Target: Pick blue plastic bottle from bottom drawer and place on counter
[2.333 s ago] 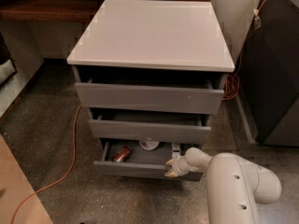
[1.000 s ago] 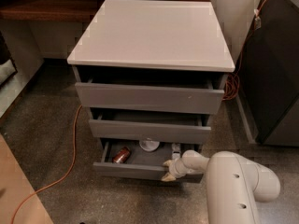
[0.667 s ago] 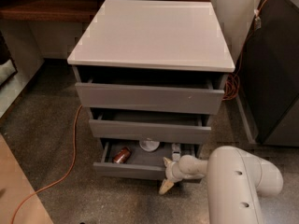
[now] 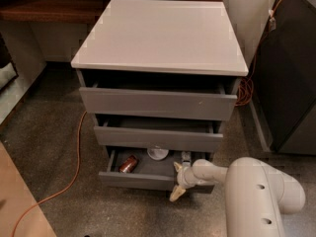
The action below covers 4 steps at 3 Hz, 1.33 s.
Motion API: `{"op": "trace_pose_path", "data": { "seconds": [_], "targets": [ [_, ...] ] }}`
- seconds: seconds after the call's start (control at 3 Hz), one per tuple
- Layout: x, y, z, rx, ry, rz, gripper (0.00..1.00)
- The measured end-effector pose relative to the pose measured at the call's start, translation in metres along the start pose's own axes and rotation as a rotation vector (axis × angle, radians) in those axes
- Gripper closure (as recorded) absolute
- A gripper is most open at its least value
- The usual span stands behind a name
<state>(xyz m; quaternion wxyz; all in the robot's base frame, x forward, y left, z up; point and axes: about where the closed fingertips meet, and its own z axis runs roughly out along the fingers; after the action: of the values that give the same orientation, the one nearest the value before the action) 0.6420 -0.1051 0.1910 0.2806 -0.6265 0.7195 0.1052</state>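
Camera view, looking down on the cabinet front.

Finding one: the bottom drawer (image 4: 140,180) stands pulled out in the lower centre of the frame. The middle drawer (image 4: 158,138) and top drawer (image 4: 158,102) above it are ajar.

Finding two: the blue plastic bottle (image 4: 186,157) stands upright on the drawer floor toward the right, tucked under the middle drawer's front. It is not lifted. A white bowl (image 4: 158,153) sits near it on the left, and a reddish can (image 4: 129,164) lies further left.

Finding three: my pincer (image 4: 177,180) is at the drawer's front wall, right of centre and just below the bottle in the frame. Its two cream fingers are spread apart with nothing between them, and the lower one hangs outside the drawer front. I cannot tell whether the upper finger touches the bottle.

Finding four: the table (image 4: 160,33) fills the upper centre of the frame.

Assessment: the step in hand is the approach to the grasp, and nothing is secured. I judge I should bring the pincer over the front wall and set one finger on each side of the bottle's body before closing. The middle drawer overhangs, so I would enter low from the front. The bottle looks light and could tip or skid toward the bowl if one finger strikes first. I would centre it, squeeze gently, and draw it forward before raising it to the table.
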Motion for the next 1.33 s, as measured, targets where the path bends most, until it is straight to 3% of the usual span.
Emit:
{"op": "trace_pose_path", "data": {
  "seconds": [0.33,1.33],
  "targets": [
    [-0.016,-0.020,-0.015,0.007,-0.039,-0.002,0.02],
    [-0.039,-0.046,-0.021,-0.035,-0.110,0.099,0.95]
  ]
}}
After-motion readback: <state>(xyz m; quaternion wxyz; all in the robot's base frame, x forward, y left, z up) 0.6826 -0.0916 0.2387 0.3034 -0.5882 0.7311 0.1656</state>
